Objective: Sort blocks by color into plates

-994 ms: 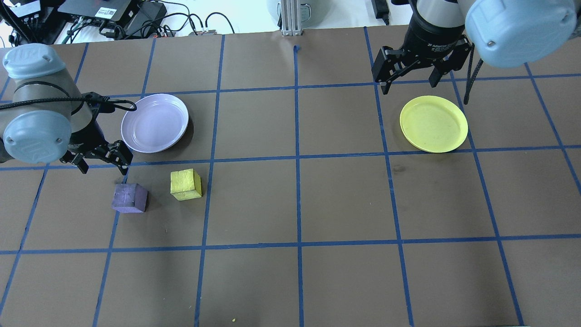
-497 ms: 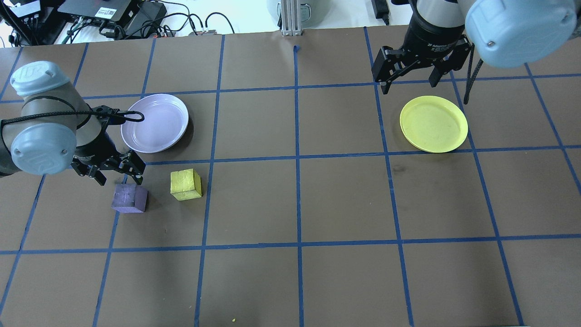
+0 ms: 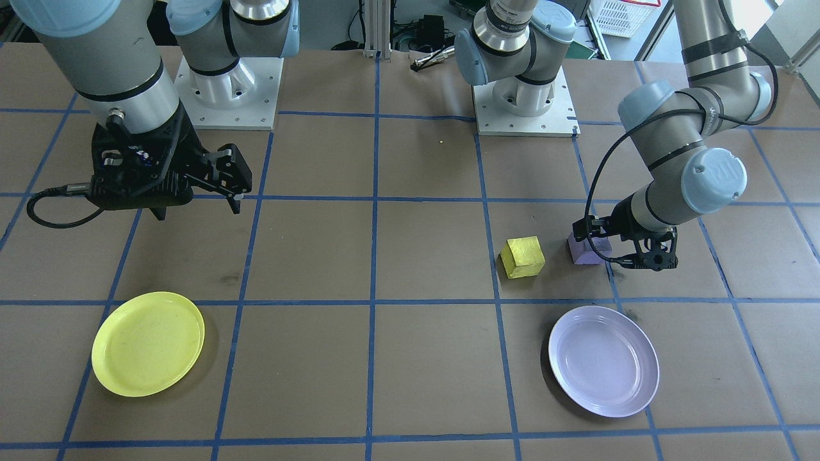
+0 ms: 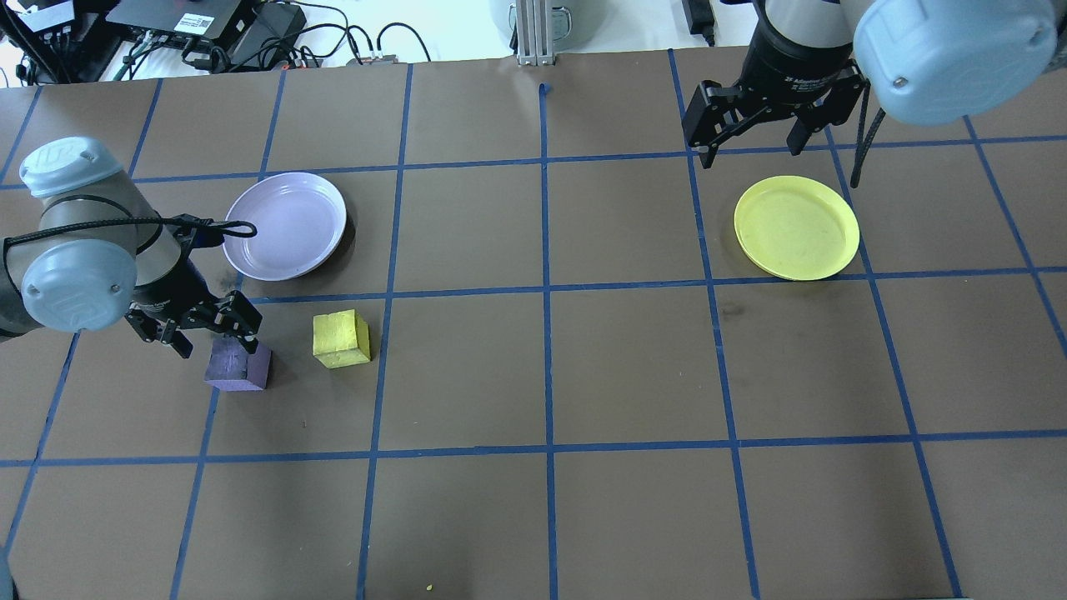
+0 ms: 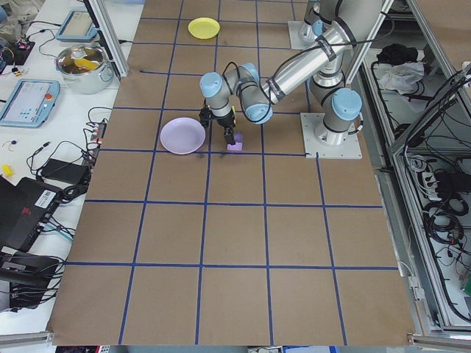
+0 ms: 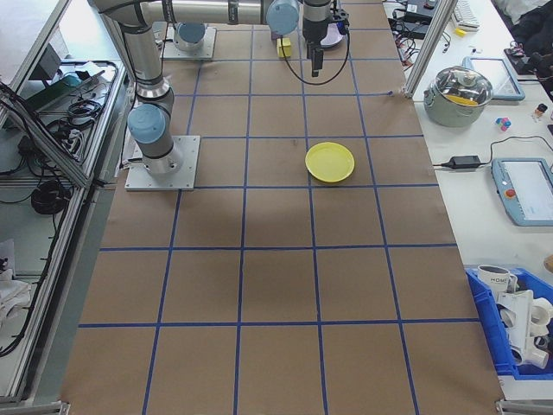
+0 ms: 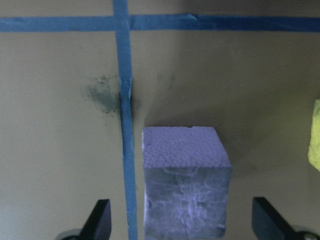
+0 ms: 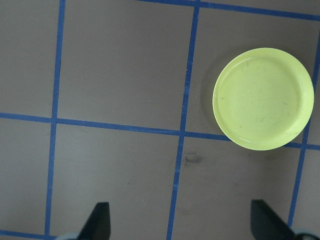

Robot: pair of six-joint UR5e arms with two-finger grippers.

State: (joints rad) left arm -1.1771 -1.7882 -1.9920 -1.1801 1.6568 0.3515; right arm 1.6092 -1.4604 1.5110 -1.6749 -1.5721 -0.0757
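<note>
Left gripper (image 4: 212,335) spread wide, low over the purple block (image 4: 238,367), one finger on each side, neither touching. Block sits on the table (image 4: 550,367), beside a blue tape line (image 7: 125,150). Yellow block (image 4: 341,338) near, at its 3 o'clock in the overhead view. Lavender plate (image 4: 285,225) at 12 o'clock. Right gripper (image 4: 750,142) open, holding nothing, hanging at the yellow plate's (image 4: 796,227) 11 o'clock.
</note>
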